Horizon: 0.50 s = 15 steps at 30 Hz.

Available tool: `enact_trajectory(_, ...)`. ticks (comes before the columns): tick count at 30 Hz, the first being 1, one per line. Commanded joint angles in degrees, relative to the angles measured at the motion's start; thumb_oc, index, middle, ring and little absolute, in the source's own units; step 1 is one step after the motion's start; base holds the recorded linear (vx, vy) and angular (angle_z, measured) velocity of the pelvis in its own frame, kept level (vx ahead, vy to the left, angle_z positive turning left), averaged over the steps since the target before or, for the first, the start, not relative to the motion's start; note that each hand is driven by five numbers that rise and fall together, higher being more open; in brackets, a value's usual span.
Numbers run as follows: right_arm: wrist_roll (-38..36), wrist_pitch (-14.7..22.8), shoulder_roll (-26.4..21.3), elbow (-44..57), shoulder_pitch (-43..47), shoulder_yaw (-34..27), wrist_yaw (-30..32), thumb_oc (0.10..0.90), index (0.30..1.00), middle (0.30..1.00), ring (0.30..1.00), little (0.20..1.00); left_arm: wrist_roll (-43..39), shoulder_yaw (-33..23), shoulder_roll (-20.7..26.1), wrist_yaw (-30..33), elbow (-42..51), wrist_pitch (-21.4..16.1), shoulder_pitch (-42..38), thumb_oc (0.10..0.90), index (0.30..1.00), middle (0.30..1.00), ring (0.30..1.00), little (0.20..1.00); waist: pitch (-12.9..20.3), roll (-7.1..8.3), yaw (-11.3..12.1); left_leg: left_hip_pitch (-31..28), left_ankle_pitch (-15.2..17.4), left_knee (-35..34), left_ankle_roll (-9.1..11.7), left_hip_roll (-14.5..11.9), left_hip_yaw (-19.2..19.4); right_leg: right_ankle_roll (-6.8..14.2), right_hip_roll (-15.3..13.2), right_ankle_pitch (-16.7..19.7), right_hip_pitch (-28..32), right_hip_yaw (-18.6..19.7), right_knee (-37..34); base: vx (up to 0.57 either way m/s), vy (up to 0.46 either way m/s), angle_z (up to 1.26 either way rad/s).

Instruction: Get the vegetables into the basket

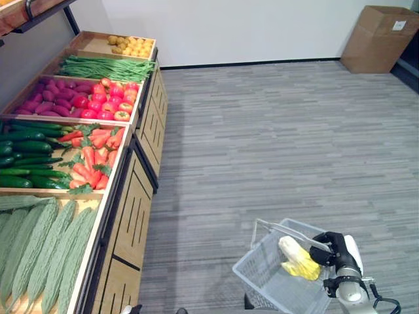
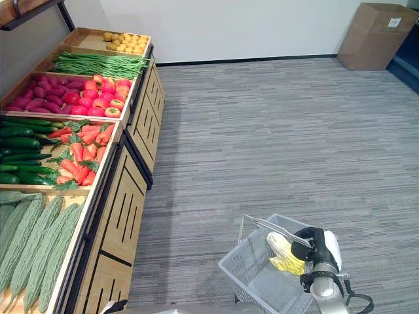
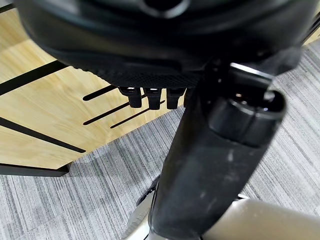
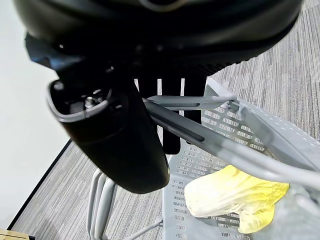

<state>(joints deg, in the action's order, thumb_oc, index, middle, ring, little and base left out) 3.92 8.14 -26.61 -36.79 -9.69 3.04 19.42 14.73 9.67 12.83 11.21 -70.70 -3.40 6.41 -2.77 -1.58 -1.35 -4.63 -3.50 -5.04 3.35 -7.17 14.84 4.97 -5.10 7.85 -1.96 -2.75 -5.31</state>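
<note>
A grey plastic basket point(image 1: 262, 275) hangs at the lower right, above the carpet. A pale yellow cabbage point(image 1: 298, 258) lies inside it, and it also shows close up as the cabbage point(image 4: 235, 195) in the right wrist view. My right hand point(image 1: 334, 248) is curled round the basket's handle point(image 4: 200, 135), which passes between the thumb and fingers. My left hand point(image 3: 150, 95) hangs beside the wooden stand front point(image 3: 45, 115) with relaxed fingers and holds nothing. The vegetables lie in wooden trays on the left: bitter gourds point(image 1: 39, 255), cucumbers point(image 1: 26, 157), carrots point(image 1: 91, 157).
Further back on the stand are tomatoes point(image 1: 108, 98), purple vegetables point(image 1: 55, 95), green beans point(image 1: 105, 67) and yellow produce point(image 1: 131, 46). A cardboard box point(image 1: 380, 39) stands by the far wall. Grey carpet stretches between the stand and the box.
</note>
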Motion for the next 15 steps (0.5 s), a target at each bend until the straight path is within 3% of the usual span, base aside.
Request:
enact_trajectory(1, 2.3, 5.5, -2.7, 7.8, 5.5, -2.1, 3.8, 0.4, 0.3, 0.3, 0.3, 0.3, 0.7, 1.1, 1.8, 1.8, 1.4, -1.0, -2.4, 0.9, 1.0, 1.0, 1.0, 1.0, -0.9, 1.93, 0.6, 1.7, -0.2, 0.0, 3.4, -1.7, -3.8, 4.1, -2.3, -2.6, 2.0, -3.0, 0.3, -0.01, -0.064, 0.02)
enact_trajectory(7, 4.2, 5.8, -3.2, 9.9, 5.4, -2.6, 5.9, 0.4, 0.3, 0.3, 0.3, 0.3, -0.6, 0.9, 1.4, 2.8, 1.6, -0.8, -2.8, 0.9, 1.0, 1.0, 1.0, 1.0, -1.7, 1.24, 0.4, 2.0, -1.0, 0.0, 4.0, -2.9, -4.6, 3.3, -1.1, -3.5, 2.4, -3.9, 0.5, 0.0, -0.083, 0.04)
enact_trajectory(15, 6.7, 7.0, -5.0, 14.5, 5.4, -2.4, 7.4, 0.4, 0.3, 0.3, 0.3, 0.3, -1.2, 0.8, 1.4, 4.4, 0.8, 0.2, -3.8, 0.9, 1.0, 1.0, 1.0, 1.0, -3.6, -0.33, 0.3, 2.5, -3.4, 0.0, 5.0, -5.9, -6.3, 0.9, 1.8, -7.5, 0.4, -4.8, 6.7, 0.0, -0.14, 0.09)
